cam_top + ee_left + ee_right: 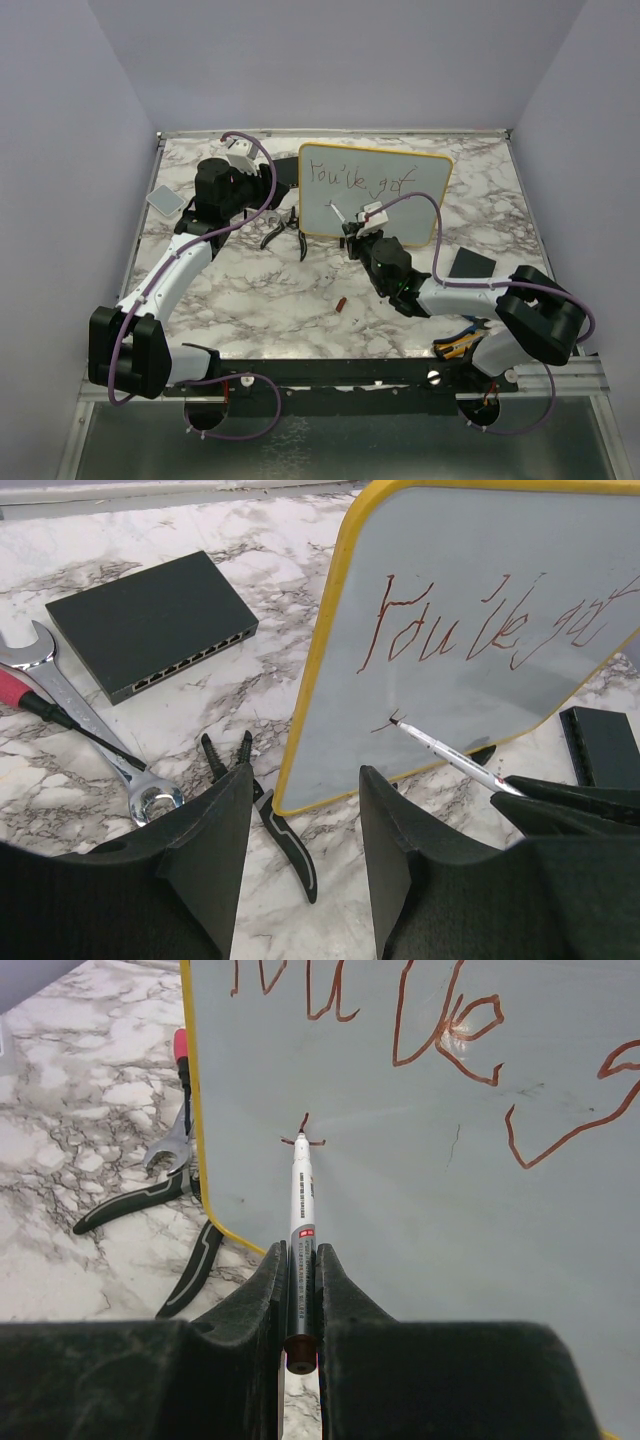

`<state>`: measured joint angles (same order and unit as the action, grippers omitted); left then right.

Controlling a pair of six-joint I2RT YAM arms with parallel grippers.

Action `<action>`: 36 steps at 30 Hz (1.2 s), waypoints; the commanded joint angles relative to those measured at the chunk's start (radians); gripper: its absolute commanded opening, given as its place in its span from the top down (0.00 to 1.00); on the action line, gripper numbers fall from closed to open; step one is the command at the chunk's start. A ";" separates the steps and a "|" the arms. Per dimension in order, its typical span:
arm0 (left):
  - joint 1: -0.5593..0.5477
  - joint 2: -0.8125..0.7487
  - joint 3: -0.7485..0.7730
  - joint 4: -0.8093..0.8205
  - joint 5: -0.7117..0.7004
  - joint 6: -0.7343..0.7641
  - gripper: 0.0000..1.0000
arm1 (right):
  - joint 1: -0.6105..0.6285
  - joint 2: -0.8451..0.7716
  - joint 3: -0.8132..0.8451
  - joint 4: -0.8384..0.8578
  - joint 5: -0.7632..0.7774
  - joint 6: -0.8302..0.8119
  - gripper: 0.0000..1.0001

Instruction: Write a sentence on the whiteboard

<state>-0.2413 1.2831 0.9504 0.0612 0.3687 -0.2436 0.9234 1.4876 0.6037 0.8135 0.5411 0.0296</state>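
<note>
The whiteboard with its yellow frame stands tilted at the table's back middle. It also shows in the left wrist view and the right wrist view. The sentence reads "You've got" in one upper line, with a small fresh stroke below it. My right gripper is shut on a white marker whose tip touches the board at that stroke; the marker also shows in the left wrist view. My left gripper is open and empty, held high to the left of the board.
Black pliers lie by the board's left corner. A wrench, a red-handled screwdriver and a black box with ports lie to the left. A black block, a grey pad and a small red cap lie on the marble.
</note>
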 commanded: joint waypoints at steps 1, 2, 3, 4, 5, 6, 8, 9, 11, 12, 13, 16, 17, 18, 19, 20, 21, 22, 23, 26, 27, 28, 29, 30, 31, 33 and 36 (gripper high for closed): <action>0.009 -0.019 -0.015 0.009 -0.007 -0.001 0.52 | 0.006 0.002 -0.014 -0.039 0.004 0.026 0.99; 0.008 -0.020 -0.015 0.009 -0.009 -0.001 0.52 | 0.006 0.002 -0.018 -0.047 0.003 0.030 0.99; 0.007 -0.021 -0.015 0.009 -0.007 -0.001 0.52 | 0.006 0.002 -0.019 -0.055 0.001 0.036 0.99; 0.008 -0.021 -0.015 0.009 -0.007 -0.002 0.52 | 0.006 0.002 -0.020 -0.063 -0.002 0.043 0.99; 0.008 -0.021 -0.015 0.009 -0.008 -0.002 0.52 | 0.006 0.002 -0.022 -0.073 -0.006 0.049 0.99; 0.008 -0.021 -0.015 0.009 -0.008 -0.002 0.52 | 0.006 0.003 -0.023 -0.081 -0.011 0.055 1.00; 0.008 -0.022 -0.015 0.009 -0.009 -0.002 0.52 | 0.008 0.006 -0.025 -0.098 -0.016 0.070 0.99; 0.007 -0.022 -0.015 0.009 -0.008 -0.002 0.52 | 0.008 0.006 -0.024 -0.107 -0.019 0.078 1.00; 0.008 -0.023 -0.015 0.009 -0.009 -0.002 0.52 | 0.008 0.010 -0.023 -0.131 -0.026 0.095 1.00; 0.008 -0.023 -0.015 0.008 -0.008 -0.002 0.52 | 0.008 0.012 -0.022 -0.141 -0.028 0.103 1.00; 0.009 -0.022 -0.015 0.009 -0.008 -0.003 0.52 | 0.008 0.014 -0.022 -0.150 -0.031 0.111 0.99; 0.008 -0.023 -0.015 0.009 -0.008 -0.002 0.52 | 0.008 0.017 -0.022 -0.169 -0.034 0.124 0.99; 0.009 -0.022 -0.015 0.009 -0.009 -0.002 0.52 | 0.009 0.019 -0.022 -0.173 -0.031 0.125 0.99; 0.008 -0.022 -0.015 0.009 -0.009 -0.003 0.52 | 0.009 0.020 -0.020 -0.177 -0.029 0.125 0.99; 0.008 -0.022 -0.015 0.009 -0.008 -0.003 0.52 | 0.009 0.021 -0.018 -0.181 -0.026 0.126 0.99; 0.009 -0.022 -0.015 0.009 -0.008 -0.003 0.52 | 0.009 0.021 -0.016 -0.182 -0.022 0.125 0.99; 0.009 -0.022 -0.015 0.009 -0.009 -0.003 0.52 | 0.009 0.022 -0.014 -0.185 -0.017 0.127 0.99; 0.008 -0.023 -0.015 0.008 -0.009 -0.003 0.52 | 0.009 0.022 -0.011 -0.188 -0.008 0.127 0.99; 0.008 -0.022 -0.015 0.009 -0.008 -0.002 0.52 | 0.009 0.021 -0.008 -0.192 -0.001 0.126 0.99; 0.007 -0.022 -0.015 0.009 -0.008 -0.002 0.52 | 0.009 0.018 -0.002 -0.199 0.022 0.125 0.99; 0.007 -0.022 -0.015 0.008 -0.009 -0.003 0.52 | 0.009 0.015 -0.002 -0.200 0.028 0.123 0.99; 0.008 -0.023 -0.015 0.009 -0.009 -0.002 0.52 | 0.008 0.011 -0.002 -0.201 0.033 0.122 0.99; 0.009 -0.024 -0.015 0.009 -0.009 -0.003 0.52 | 0.008 0.007 -0.001 -0.202 0.039 0.120 1.00; 0.007 -0.024 -0.015 0.009 -0.010 -0.002 0.52 | 0.009 0.002 -0.001 -0.203 0.042 0.118 0.99; 0.008 -0.024 -0.015 0.009 -0.009 -0.002 0.52 | 0.009 -0.006 -0.002 -0.206 0.046 0.115 0.99; 0.009 -0.024 -0.015 0.009 -0.008 -0.003 0.52 | 0.009 -0.025 -0.005 -0.209 0.046 0.109 0.99; 0.008 -0.024 -0.016 0.009 -0.008 -0.003 0.52 | 0.010 -0.068 -0.013 -0.213 0.031 0.095 0.99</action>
<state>-0.2413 1.2827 0.9504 0.0612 0.3687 -0.2451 0.9283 1.4818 0.5900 0.6209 0.5426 0.1406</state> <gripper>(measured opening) 0.483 0.117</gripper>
